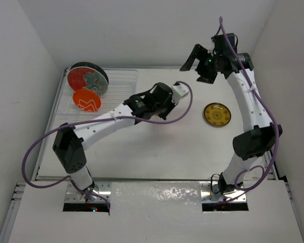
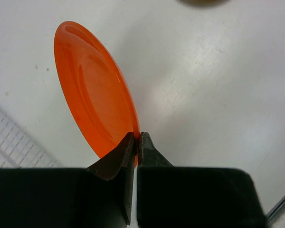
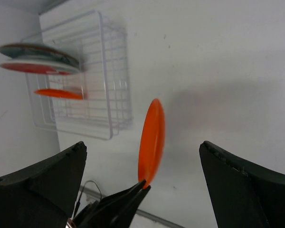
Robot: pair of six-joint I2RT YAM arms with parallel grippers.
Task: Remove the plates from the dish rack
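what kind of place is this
Probably a robot lab test cell, not a kitchen: bare white walls around a white table, two robot arms bolted at its edge, a wire dish rack holding plates.

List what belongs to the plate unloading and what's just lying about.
Job: rack; in it red-teal plate, dark plate, orange plate; second orange plate, pinched by left gripper; yellow plate on table.
Lying about: only the arms' purple cables.

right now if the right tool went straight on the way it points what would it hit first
Probably the round orange plate pinched by the left tool, though depth is unclear.
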